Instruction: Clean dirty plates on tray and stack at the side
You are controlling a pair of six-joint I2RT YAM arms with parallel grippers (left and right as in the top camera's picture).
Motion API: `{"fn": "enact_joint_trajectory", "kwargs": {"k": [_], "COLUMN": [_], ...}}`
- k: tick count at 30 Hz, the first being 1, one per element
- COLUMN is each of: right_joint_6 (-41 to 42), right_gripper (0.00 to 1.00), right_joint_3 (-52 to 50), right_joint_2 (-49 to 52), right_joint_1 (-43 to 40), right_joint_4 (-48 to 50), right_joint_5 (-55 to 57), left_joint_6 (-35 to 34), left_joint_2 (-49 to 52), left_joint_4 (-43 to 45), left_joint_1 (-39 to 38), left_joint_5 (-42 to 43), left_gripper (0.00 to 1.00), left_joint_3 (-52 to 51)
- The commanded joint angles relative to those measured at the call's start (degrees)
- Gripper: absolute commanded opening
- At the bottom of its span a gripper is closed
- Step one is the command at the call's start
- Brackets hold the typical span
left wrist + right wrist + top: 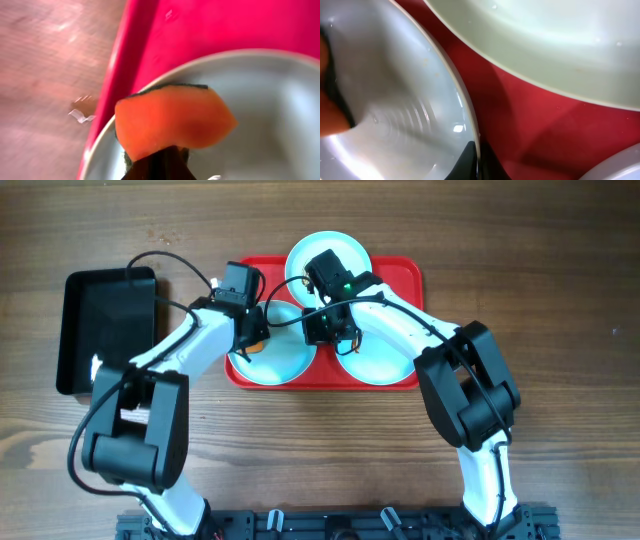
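Three pale plates lie on the red tray (405, 275): one at the back (335, 248), one front left (285, 365), one front right (380, 360). My left gripper (250, 332) is shut on an orange sponge (175, 120) with a dark green underside and presses it onto the front left plate (265, 100) near its left rim. My right gripper (323, 330) is shut on that plate's right rim (470, 120), one finger inside and one outside (477, 162). The sponge shows at the left edge of the right wrist view (327, 112).
A black glossy bin (105, 330) stands on the wooden table (560, 300) left of the tray. In the right wrist view a second plate (545, 40) fills the top right and a third plate's edge (622, 162) shows bottom right, with bare tray (520, 115) between.
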Motion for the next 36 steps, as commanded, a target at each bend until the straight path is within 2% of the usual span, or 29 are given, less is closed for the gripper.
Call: {"fn": "enact_joint_trajectory", "kwargs": {"k": [1, 5, 8, 11, 21, 23, 31, 36], "right_joint_6": [0.1, 0.1, 0.1, 0.1, 0.1, 0.1, 0.1, -0.1], "right_gripper": [0.04, 0.04, 0.04, 0.04, 0.05, 0.04, 0.04, 0.04], "right_joint_3": [-1.0, -1.0, -1.0, -1.0, -1.0, -1.0, -1.0, -1.0], "right_joint_2": [3.2, 3.2, 3.2, 3.2, 3.2, 3.2, 3.2, 3.2], "right_joint_1": [0.4, 0.4, 0.4, 0.4, 0.4, 0.4, 0.4, 0.4], "right_joint_4": [-1.7, -1.6, -1.7, -1.7, -1.9, -2.0, -2.1, -2.1], "right_joint_5": [0.6, 0.5, 0.3, -0.2, -0.5, -0.5, -0.5, -0.5], "left_joint_6": [0.2, 0.0, 0.0, -0.2, -1.4, -1.4, -1.5, -1.5], "left_joint_2": [-4.1, -8.7, -8.6, -7.2, 1.4, 2.3, 2.5, 2.5], "left_joint_4": [-2.9, -1.7, 0.7, 1.9, -0.5, -2.6, -11.1, -10.9], "left_joint_1": [-1.5, -3.2, -3.9, -4.4, -5.0, -5.0, -4.1, -2.9], "left_joint_5": [-7.6, -1.9, 6.9, 11.3, 14.2, 11.6, -9.1, -14.6], "left_gripper": [0.04, 0.04, 0.04, 0.04, 0.04, 0.04, 0.04, 0.04], "left_joint_3": [-3.0, -3.0, -3.1, -3.1, -3.1, -3.1, -3.1, -3.0]}}
